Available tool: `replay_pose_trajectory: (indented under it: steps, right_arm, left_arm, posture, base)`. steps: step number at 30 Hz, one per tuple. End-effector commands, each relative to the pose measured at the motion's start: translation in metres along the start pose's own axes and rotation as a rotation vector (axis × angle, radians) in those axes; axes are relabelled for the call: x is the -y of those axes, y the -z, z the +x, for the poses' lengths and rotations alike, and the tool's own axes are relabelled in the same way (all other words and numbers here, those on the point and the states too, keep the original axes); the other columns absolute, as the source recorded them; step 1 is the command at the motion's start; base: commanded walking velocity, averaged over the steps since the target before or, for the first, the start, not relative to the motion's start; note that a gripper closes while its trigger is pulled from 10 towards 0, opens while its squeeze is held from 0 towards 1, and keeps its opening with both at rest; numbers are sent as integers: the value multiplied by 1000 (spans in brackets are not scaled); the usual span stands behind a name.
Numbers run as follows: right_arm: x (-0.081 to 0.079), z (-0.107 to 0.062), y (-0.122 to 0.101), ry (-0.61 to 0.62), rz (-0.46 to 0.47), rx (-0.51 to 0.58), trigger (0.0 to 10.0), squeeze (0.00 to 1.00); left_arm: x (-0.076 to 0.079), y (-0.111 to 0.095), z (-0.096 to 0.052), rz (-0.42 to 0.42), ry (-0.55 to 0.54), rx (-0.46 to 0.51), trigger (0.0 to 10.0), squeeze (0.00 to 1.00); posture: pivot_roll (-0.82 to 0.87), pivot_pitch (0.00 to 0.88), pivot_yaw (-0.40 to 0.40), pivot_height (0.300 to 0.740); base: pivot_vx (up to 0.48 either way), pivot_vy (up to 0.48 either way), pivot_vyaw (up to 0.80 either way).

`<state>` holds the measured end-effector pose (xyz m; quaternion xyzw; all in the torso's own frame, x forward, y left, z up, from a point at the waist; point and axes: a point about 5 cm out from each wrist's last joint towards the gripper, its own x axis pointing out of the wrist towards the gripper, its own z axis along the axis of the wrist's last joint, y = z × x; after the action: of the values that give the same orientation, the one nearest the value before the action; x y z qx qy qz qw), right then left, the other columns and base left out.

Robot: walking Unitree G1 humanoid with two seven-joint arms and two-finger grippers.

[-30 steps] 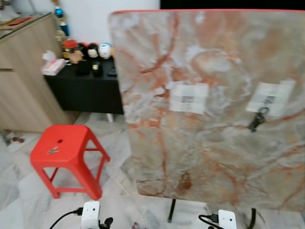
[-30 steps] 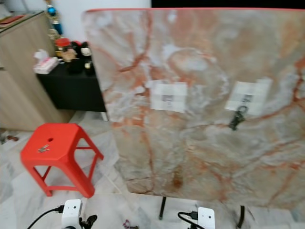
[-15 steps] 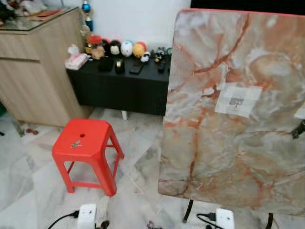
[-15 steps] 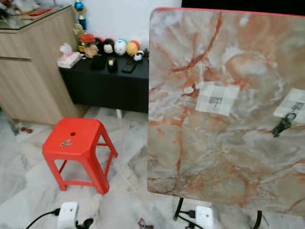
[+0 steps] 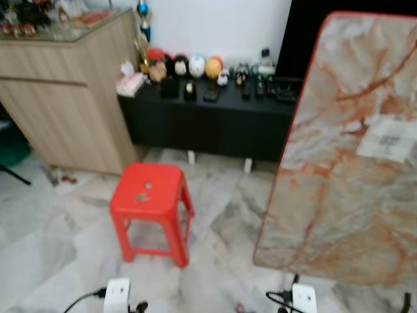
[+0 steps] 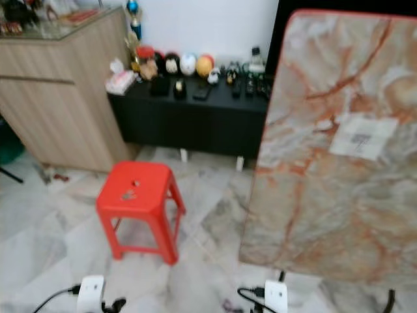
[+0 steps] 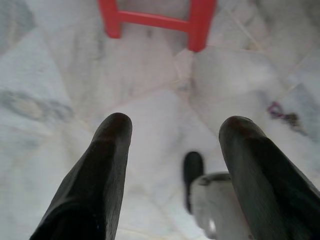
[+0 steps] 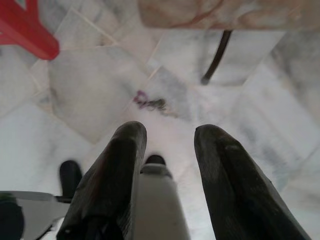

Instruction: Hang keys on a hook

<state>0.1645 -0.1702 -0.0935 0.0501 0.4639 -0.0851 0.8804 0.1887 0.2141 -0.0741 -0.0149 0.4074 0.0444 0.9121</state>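
A small metallic bunch of keys [image 5: 141,195] lies on the seat of a red plastic stool [image 5: 151,207] standing on the marble floor. To the right stands an upright marble-patterned board [image 5: 345,169] with a white paper sticker [image 5: 389,138] on it. Both arms hang low. In the left wrist view my left gripper [image 7: 172,142] is open above the floor, with the stool's legs [image 7: 200,22] ahead of it. In the right wrist view my right gripper [image 8: 167,137] is open over the floor near the board's black stand leg [image 8: 217,57].
A low black cabinet [image 5: 215,120] with figurines and small items runs along the back wall. A wooden counter [image 5: 65,98] stands at the left. A small purple object [image 8: 147,102] lies on the floor near the board's stand.
The camera has swung to the left: the board has slid to the right edge, its dark hanging item has left the picture, and the stool now sits nearer the middle.
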Motion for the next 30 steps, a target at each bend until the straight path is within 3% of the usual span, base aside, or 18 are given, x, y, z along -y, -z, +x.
replay_pose_trajectory:
  steps: [1, 30]
  right_arm:
    - [10, -1, 3, 30, -2, -11, 10000, 0]
    - [11, -1, 3, 32, -11, -11, 10000, 0]
  left_arm:
    - [6, 3, 0, -7, 12, -16, 10000, 0]
    - [5, 5, 0, -11, 7, -20, 10000, 0]
  posture:
    - [-5, 0, 24, 740]
    - [2, 1, 22, 740]
  base:
    - [0, 386, 0]
    - [0, 386, 0]
